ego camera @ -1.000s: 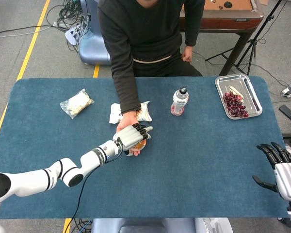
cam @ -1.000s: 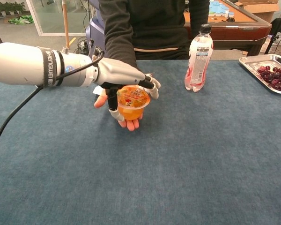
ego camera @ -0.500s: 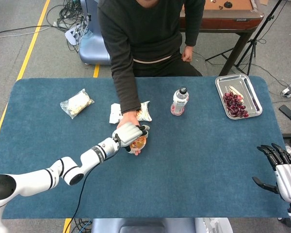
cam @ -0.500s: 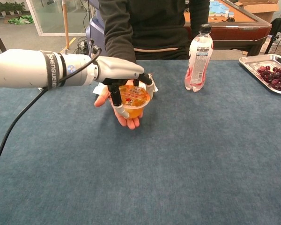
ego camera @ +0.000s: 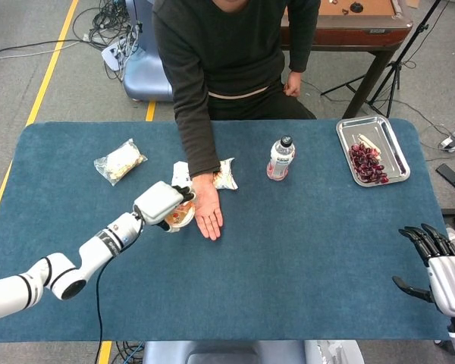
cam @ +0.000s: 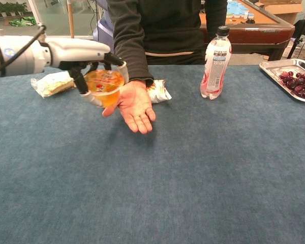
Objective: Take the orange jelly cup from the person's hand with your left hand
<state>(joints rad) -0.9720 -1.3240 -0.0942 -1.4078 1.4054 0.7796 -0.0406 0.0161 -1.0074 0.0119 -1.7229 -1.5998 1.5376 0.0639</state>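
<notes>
Left hand (cam: 89, 56) holds the orange jelly cup (cam: 104, 86), fingers wrapped over its top and sides. Cup is off the table, just beside the person's hand (cam: 135, 105), at its thumb side. Cup: clear plastic, tapering toward the base, filled with translucent orange jelly; foil lid printed orange with small red markings. It looks tilted, lid facing partly toward the chest camera. In the head view the left hand (ego camera: 161, 203) covers most of the cup (ego camera: 180, 215); only a pale rim and a bit of orange show.

Person's hand is held palm up above the blue table (cam: 193, 178), fingers extended, nothing in it.

Behind the left hand: a clear snack bag (ego camera: 120, 161). At the person's wrist: a crumpled snack packet (cam: 157, 91). Further right: an upright water bottle (cam: 214, 57) with pink label, then a metal tray (ego camera: 343, 140) holding dark red fruit (ego camera: 368, 164).

Right hand (ego camera: 440, 262) at the table's right edge, fingers spread apart, holding nothing.
</notes>
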